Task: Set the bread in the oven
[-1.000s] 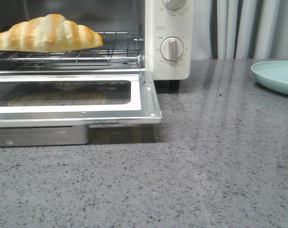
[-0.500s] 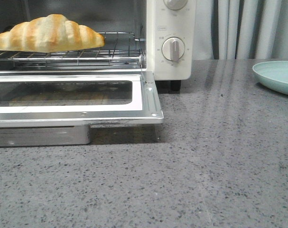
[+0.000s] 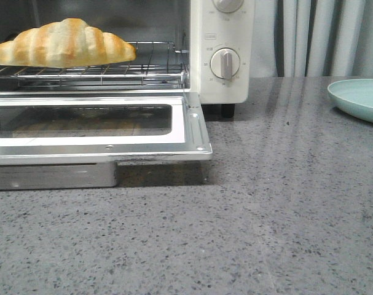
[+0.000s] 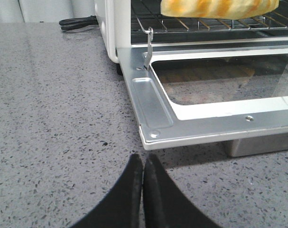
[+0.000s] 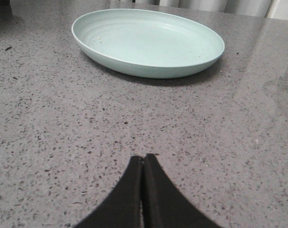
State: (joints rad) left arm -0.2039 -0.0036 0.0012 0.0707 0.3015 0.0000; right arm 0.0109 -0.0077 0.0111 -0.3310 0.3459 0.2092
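The golden-brown bread [image 3: 63, 43] lies on the wire rack [image 3: 143, 70] inside the cream-white oven [image 3: 222, 80]; its underside also shows in the left wrist view [image 4: 219, 7]. The oven's glass door [image 3: 192, 129] hangs open and flat, and it shows in the left wrist view [image 4: 153, 109] too. My left gripper [image 4: 143, 159] is shut and empty, low over the counter just short of the door's near corner. My right gripper [image 5: 143, 159] is shut and empty, a short way before a pale green plate [image 5: 148, 40]. Neither gripper shows in the front view.
The empty pale green plate [image 3: 358, 98] sits at the counter's right side. A metal crumb tray [image 3: 51, 175] sits under the open door. A black power cord [image 4: 77, 21] lies beside the oven. Grey curtains [image 3: 315, 37] hang behind the speckled grey counter [image 3: 266, 215].
The front view has shifted very slightly, so the oven and bread sit a few pixels further right than a second ago. Nothing else has moved.
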